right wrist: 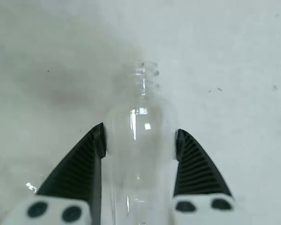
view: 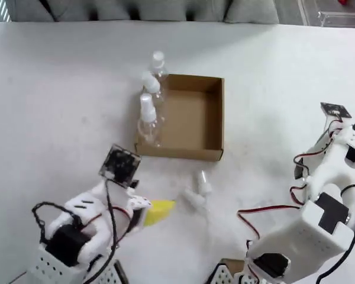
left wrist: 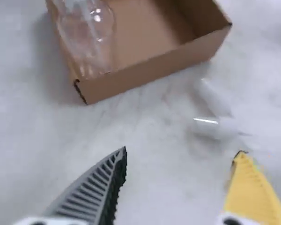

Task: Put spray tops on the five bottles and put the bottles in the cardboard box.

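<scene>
1. Done, by the look of it: 3 capped bottles (view: 149, 112) stand inside the cardboard box (view: 183, 152), along its 9 o'clock wall.
2. Left to do: 2 loose spray tops (view: 198, 190) lie on the table at the box's 6 o'clock. The left gripper (view: 157, 211), released and empty, sits at their 9 o'clock.
3. The right gripper (right wrist: 140, 131) grasps an uncapped bottle (right wrist: 139, 108), which needs a top before boxing.

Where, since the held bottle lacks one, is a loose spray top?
High view: a spray top lies on the table below the box, right of the left gripper.
</scene>
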